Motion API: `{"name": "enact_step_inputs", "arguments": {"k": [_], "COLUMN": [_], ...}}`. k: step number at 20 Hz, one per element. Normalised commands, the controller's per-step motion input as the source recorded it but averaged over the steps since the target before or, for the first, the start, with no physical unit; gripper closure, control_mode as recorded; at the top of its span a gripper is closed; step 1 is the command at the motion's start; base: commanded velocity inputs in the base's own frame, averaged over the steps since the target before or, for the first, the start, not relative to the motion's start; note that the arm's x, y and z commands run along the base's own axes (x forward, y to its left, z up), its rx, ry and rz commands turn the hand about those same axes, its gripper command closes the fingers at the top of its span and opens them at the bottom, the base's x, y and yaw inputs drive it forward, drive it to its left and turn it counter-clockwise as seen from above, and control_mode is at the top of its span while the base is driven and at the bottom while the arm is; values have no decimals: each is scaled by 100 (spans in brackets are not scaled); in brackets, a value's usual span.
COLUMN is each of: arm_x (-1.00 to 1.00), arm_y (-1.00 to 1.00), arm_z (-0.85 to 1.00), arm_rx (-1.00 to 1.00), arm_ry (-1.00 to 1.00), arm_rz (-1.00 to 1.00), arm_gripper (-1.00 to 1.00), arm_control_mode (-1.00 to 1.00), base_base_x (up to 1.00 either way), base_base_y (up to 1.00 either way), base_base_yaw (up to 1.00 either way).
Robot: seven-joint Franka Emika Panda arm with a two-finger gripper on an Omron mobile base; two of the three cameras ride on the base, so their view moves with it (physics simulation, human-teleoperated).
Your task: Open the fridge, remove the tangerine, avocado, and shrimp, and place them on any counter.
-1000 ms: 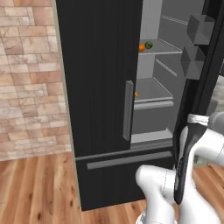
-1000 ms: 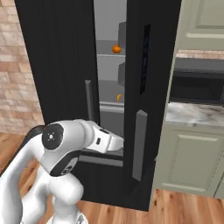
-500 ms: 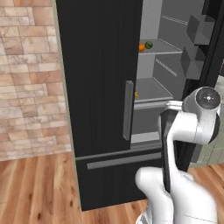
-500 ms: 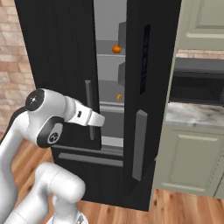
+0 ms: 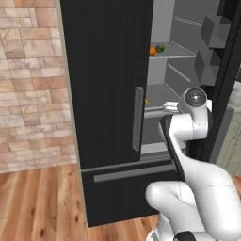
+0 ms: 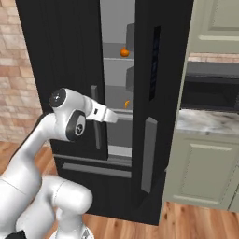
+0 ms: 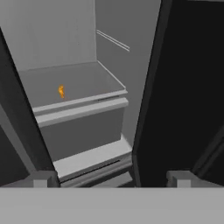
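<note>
Arm risen higher than a second ago, its upper joint now level with the middle shelf, the gripper (image 7: pixel 112 178) reaching toward the gap between the doors. The gripper's fingers stand wide apart with nothing between them. The fridge (image 5: pixel 108 108) has its right door swung open and its left door shut. Inside, the upper shelf carries one tangerine (image 5: pixel 152 51) and one avocado (image 5: pixel 160 48), just beside each other. The shelf below holds one shrimp (image 7: pixel 61 91), alone near its front edge. To the right of the fridge, a marbled countertop (image 6: pixel 205 122) sits over green cabinets, beneath a black microwave (image 6: pixel 210 91).
</note>
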Motion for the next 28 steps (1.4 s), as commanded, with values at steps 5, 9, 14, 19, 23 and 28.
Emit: {"name": "enact_step_inputs", "arguments": {"k": [5,9,14,19,23,28], "arm_x": [61,30,10,-27,-61,-75], "arm_y": [-36,-73,-78,-98,-100,-50], "arm_z": [-31,-17,-8,-6,-1,13], "arm_rx": [-5,-6,-5,-6,-6,0], "arm_ry": [0,0,-1,-5,-9,-9], "arm_rz": [-7,-11,-12,-14,-17,-4], "arm_gripper": [-100,-100,-100,-100,-100,-100], "arm_control_mode": [-100,-100,-100,-100,-100,-100], "base_base_x": [0,0,0,0,0,0], "base_base_y": [0,0,0,0,0,0], "base_base_yaw": [0,0,0,0,0,0]}}
